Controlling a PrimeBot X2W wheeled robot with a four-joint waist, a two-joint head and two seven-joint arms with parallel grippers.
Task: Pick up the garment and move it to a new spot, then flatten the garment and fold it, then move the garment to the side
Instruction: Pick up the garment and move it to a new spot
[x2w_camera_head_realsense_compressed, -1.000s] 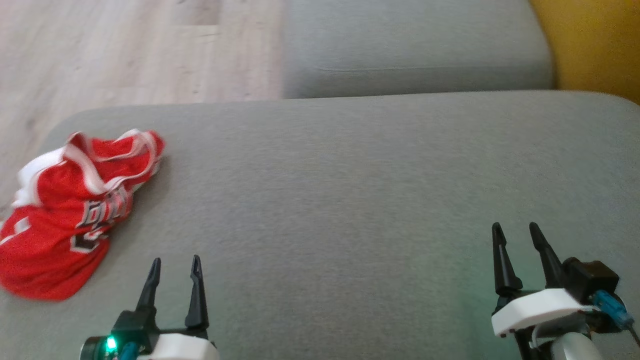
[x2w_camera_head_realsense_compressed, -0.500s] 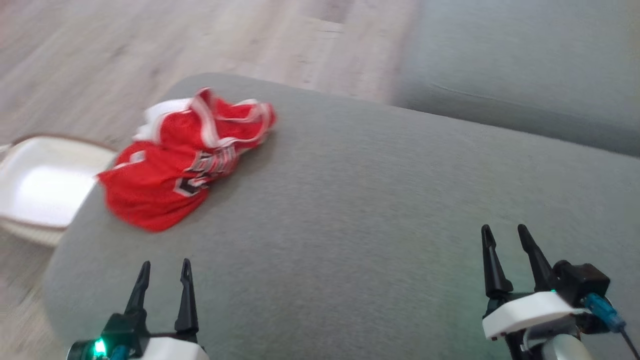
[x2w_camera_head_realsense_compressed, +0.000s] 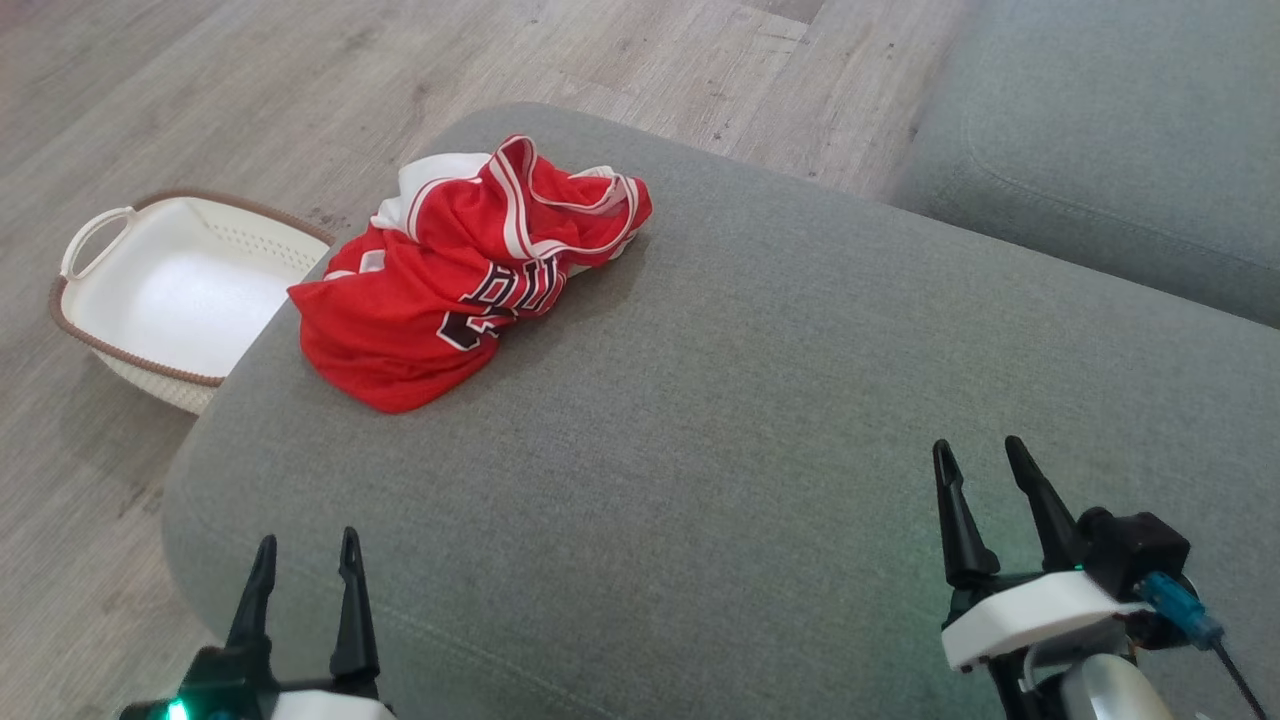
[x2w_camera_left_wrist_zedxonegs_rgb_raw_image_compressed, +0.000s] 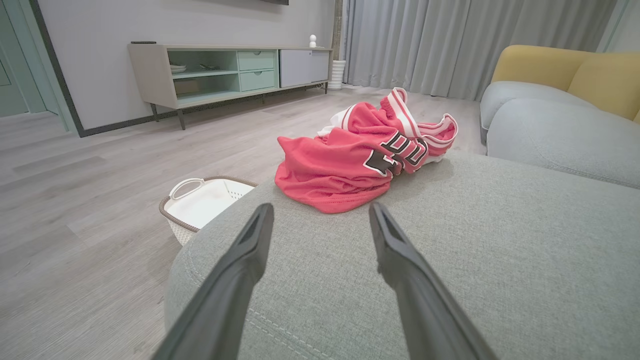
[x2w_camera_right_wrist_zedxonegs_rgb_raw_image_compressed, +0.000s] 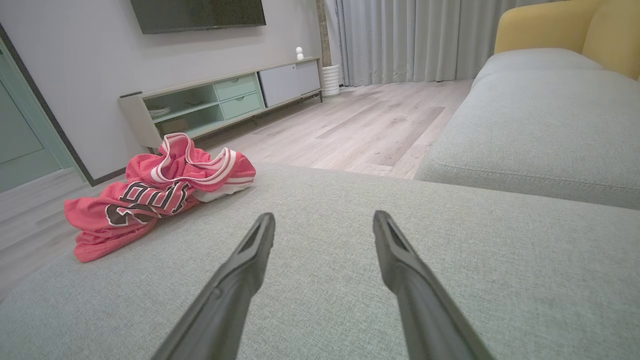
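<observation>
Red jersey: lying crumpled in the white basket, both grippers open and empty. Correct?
Wrong on the place. The red jersey lies crumpled on the grey cushion, by the corner next to the white basket, as the head view shows. The left gripper and right gripper are open and empty.

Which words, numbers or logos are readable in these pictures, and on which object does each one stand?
"BU": dark letters with a white outline on the red jersey, in the head view; the rest of the word is lost in the folds.
A dark number below those letters: partly hidden in folds, not readable.
White basket: no text to be seen.
</observation>
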